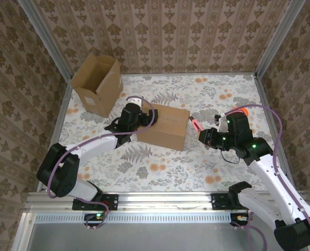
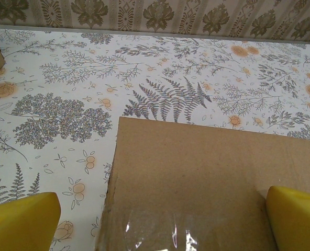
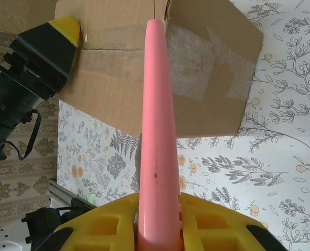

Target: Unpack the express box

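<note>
While the overhead camera is looking down on the patterned surface [image 1: 197,172], the express box [image 1: 165,128] is lying closed near the middle of it, its long side running left to right. A second carton [image 1: 97,83], open at the top, is standing well apart at the far left corner. The left end effector [image 1: 146,117] is reaching over the express box's left end with its jaws spread wide and is holding nothing. The right end effector [image 1: 210,137] is gripping a pink tool [image 1: 195,124], whose tip is pointing at the box's right end and sitting just beside it; contact cannot be confirmed.

In the left wrist view, the two yellow fingertips [image 2: 21,222] are showing at the bottom corners, far apart, with the box's brown top running between them. The one at the left of the frame is hanging over bare surface beside the box edge; the other is overlapping the cardboard. A strip of clear tape [image 2: 160,235] is glinting on the box at the lower edge. Whether either pad is touching the cardboard cannot be told.

In the right wrist view, the yellow fingers [image 3: 207,225] are clamping the base of the pink tool, which is pointing straight up the frame toward the taped end face of the box. The left arm's yellow-tipped finger is showing at the box's upper left edge.
</note>
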You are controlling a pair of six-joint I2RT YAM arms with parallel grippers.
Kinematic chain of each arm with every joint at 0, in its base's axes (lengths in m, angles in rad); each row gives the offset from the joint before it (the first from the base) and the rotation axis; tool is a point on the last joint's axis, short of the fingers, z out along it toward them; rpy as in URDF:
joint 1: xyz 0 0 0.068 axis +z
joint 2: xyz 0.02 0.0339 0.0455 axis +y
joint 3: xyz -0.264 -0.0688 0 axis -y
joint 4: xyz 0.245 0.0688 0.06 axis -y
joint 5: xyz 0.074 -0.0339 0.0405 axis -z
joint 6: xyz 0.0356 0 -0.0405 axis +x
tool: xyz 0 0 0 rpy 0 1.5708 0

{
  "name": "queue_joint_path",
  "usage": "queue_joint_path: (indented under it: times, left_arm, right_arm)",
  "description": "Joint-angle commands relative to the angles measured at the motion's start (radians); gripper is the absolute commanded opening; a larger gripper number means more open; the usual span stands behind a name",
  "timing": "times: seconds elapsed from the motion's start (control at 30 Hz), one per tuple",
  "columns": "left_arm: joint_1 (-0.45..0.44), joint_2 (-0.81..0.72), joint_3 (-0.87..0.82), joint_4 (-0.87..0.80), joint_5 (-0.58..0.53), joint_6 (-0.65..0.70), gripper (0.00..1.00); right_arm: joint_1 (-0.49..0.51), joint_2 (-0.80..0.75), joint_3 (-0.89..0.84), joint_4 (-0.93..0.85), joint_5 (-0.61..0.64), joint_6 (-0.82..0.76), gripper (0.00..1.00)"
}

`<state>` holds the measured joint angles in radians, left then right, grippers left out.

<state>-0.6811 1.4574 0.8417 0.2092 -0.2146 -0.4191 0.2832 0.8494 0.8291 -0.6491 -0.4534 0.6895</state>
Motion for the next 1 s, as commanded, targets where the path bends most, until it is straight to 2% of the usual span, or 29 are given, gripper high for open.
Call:
queue_joint_path:
  times: [0.0, 0.37, 0.97]
  left_arm:
    - [-0.011, 0.026, -0.049, -0.173, -0.014, 0.016, 1.0]
    - [-0.011, 0.023, -0.047, -0.177, -0.017, 0.018, 1.0]
    - [-0.01, 0.033, -0.044, -0.179, -0.017, 0.016, 1.0]
  right_arm:
    - [0.012, 0.008, -0.004, 0.031, 0.004, 0.015, 0.0]
    - [0.037, 0.004, 0.021, -0.032, 0.08, -0.007, 0.0]
    - [0.076, 0.014, 0.004, -0.012, 0.079, 0.02, 0.0]
